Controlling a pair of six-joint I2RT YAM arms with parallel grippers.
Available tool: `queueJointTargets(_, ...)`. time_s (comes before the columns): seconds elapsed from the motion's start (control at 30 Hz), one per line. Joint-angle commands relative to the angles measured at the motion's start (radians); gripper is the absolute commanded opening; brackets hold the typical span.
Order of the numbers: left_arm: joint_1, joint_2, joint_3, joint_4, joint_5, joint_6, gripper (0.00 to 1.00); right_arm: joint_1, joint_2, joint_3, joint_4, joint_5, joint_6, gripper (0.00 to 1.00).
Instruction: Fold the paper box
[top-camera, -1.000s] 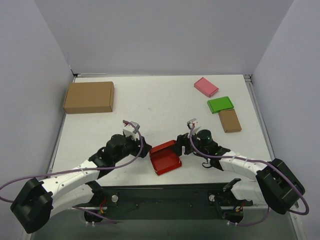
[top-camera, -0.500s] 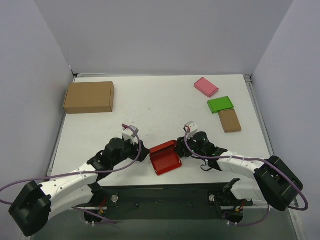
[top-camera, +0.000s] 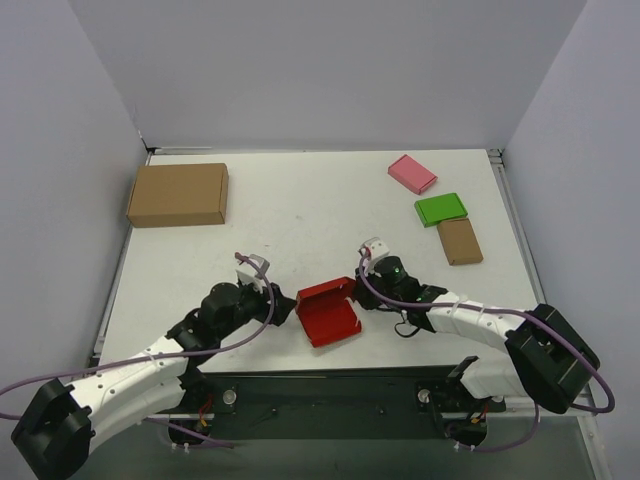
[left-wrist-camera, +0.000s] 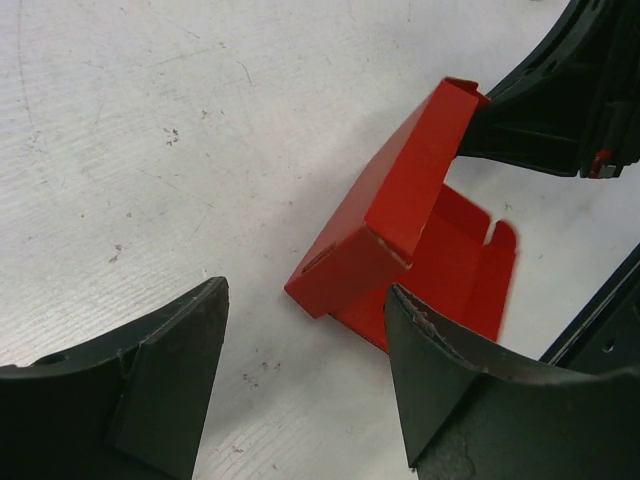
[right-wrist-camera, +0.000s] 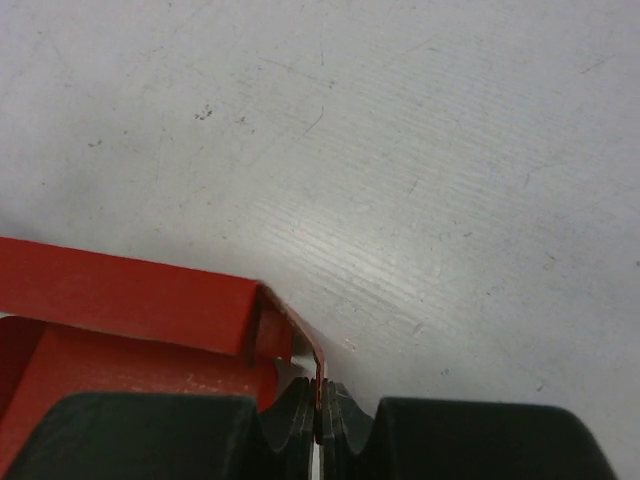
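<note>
Both wrists have slid a little leftward since a second ago, and the paper box (top-camera: 328, 315) has nudged left with them. At the left, the left hand (top-camera: 288, 308) is held above the table with its fingers (left-wrist-camera: 170, 380) spread apart, the box's near corner between them, just beside one finger. The box sits at the near middle of the table (top-camera: 300, 200), its lid raised at a slant over the tray. On its right, the right hand (top-camera: 357, 293) is pinched together on the thin edge of a box flap.

One large brown carton (top-camera: 178, 194) lies far left; one pink flat box (top-camera: 412, 173), one green flat box (top-camera: 441, 209) and one small brown flat box (top-camera: 459, 241) lie far right, well apart from the hands. The table is white and lightly scuffed, and pale grey walls close it in on three sides.
</note>
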Motion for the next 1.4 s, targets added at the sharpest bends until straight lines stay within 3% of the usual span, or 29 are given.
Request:
queueJointTargets(0.0,-0.005,-0.051,-0.023,0.034,-0.031,0.022,0.73,0.005,0.005,0.113,-0.214,0.079,0.067,0.0)
queueJointTargets(0.43,-0.032,0.112,0.04,0.122,-0.032,0.11,0.73,0.004,0.081,0.329,-0.538,0.056,0.183,0.0)
queueJointTargets(0.6,-0.047,0.178,0.072,0.126,-0.138,0.122,0.73,0.005,0.092,0.348,-0.548,0.038,0.188,0.0)
queueJointTargets(0.83,-0.047,0.263,0.095,0.211,-0.16,0.123,0.73,0.008,0.104,0.354,-0.552,0.021,0.192,0.0)
queueJointTargets(1.1,-0.034,0.384,0.14,0.284,-0.155,0.119,0.72,0.014,0.104,0.348,-0.551,0.023,0.173,0.0)
queueJointTargets(1.37,0.017,0.452,0.164,0.335,-0.039,0.105,0.72,0.028,0.094,0.339,-0.532,-0.002,0.148,0.0)
